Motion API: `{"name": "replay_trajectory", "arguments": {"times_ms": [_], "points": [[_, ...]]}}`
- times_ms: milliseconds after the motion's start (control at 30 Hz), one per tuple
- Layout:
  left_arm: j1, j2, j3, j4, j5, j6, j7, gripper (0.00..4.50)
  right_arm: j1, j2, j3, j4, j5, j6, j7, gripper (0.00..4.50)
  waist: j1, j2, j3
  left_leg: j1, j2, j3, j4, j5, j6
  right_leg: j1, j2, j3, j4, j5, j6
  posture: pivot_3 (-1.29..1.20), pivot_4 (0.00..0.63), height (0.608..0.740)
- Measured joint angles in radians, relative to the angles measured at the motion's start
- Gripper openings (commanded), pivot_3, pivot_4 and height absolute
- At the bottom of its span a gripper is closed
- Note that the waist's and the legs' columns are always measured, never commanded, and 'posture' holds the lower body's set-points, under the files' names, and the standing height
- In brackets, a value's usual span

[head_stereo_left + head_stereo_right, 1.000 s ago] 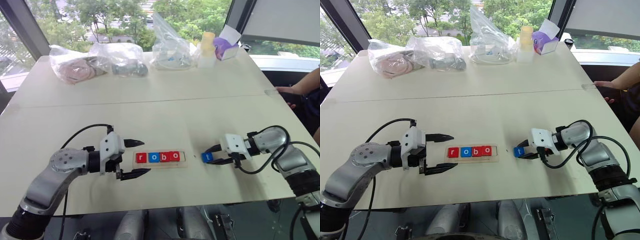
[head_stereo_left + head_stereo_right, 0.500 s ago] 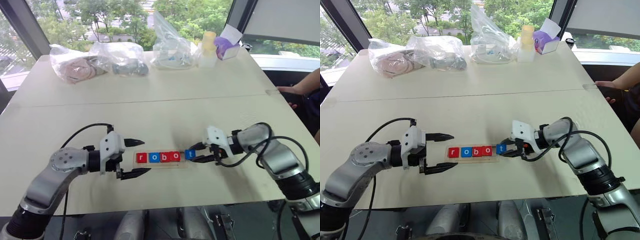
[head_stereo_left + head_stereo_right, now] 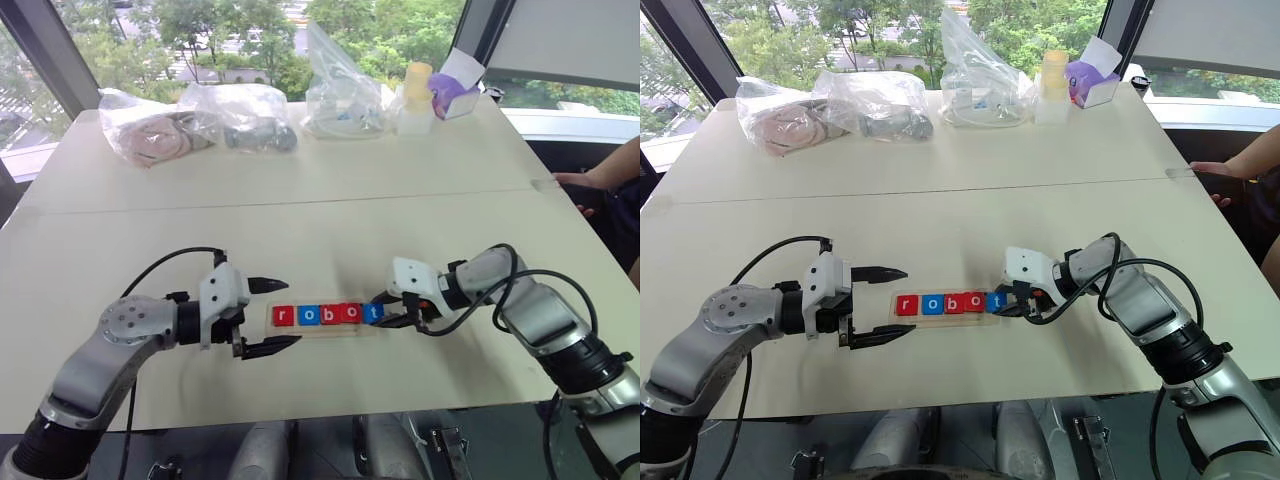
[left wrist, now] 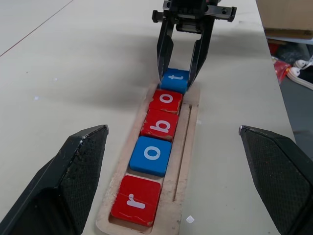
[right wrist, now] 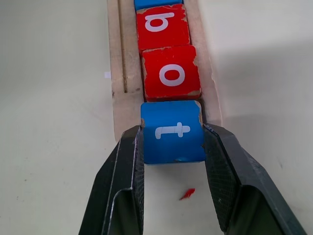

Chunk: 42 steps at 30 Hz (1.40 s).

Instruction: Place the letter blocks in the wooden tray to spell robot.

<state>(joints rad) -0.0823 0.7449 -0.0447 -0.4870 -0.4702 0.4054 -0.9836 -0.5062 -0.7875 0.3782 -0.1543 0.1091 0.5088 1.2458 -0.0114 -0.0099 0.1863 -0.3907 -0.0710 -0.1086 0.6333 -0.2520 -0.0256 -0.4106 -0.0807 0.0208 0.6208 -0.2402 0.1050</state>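
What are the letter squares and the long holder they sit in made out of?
The small square red and blue letter blocks look like painted wood: pale chips show along their edges. The long narrow pale wooden tray looks like bare, unpainted wood, with a matte light surface and a cut groove.

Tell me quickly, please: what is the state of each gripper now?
Left gripper: open, holding nothing, beside the wooden tray.
Right gripper: shut on the blue t block at the tray's end.

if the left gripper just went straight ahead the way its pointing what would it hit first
Probably the near end of the wooden tray, at the red r block. The left gripper is open and aimed along the row; whether it would clear the tray's height is unclear.
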Motion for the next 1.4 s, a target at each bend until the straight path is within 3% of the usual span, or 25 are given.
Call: {"name": "replay_trajectory", "arguments": {"times_ms": [767, 967, 1000, 1400], "points": [[0.012, -0.002, 0.0, -0.025, -0.005, 0.005, 0.031, 4.5, -0.024, 0.057, 0.027, 0.004, -0.021, 0.031, -0.026, 1.13, -0.001, 0.0, 0.0, 0.0, 0.0, 0.0, 0.0, 0.0, 0.0, 0.0, 0.0, 0.0, 0.0, 0.0, 0.0, 0.0, 0.15, 0.74], [0.012, -0.002, 0.0, -0.026, -0.013, 0.008, 0.031, 4.5, -0.036, 0.06, 0.039, 0.0, -0.017, 0.051, -0.019, 4.11, 0.0, 0.0, 0.0, 0.0, 0.0, 0.0, 0.0, 0.0, 0.0, 0.0, 0.0, 0.0, 0.0, 0.0, 0.0, 0.0, 0.15, 0.74], [0.012, -0.002, 0.0, -0.026, -0.013, 0.008, 0.031, 4.5, -0.036, 0.059, 0.04, 0.0, -0.016, 0.063, -0.016, 4.44, 0.0, 0.0, 0.0, 0.0, 0.0, 0.0, 0.0, 0.0, 0.0, 0.0, 0.0, 0.0, 0.001, 0.0, 0.0, 0.0, 0.15, 0.74], [0.009, -0.002, 0.0, -0.027, -0.02, 0.02, 0.032, 4.5, -0.062, -0.001, -0.036, -0.058, 0.048, 0.157, 0.002, 4.44, 0.001, 0.0, 0.0, 0.0, 0.0, 0.0, 0.0, 0.0, 0.0, 0.0, 0.0, 0.0, 0.0, 0.0, 0.0, 0.0, 0.15, 0.74]]}}
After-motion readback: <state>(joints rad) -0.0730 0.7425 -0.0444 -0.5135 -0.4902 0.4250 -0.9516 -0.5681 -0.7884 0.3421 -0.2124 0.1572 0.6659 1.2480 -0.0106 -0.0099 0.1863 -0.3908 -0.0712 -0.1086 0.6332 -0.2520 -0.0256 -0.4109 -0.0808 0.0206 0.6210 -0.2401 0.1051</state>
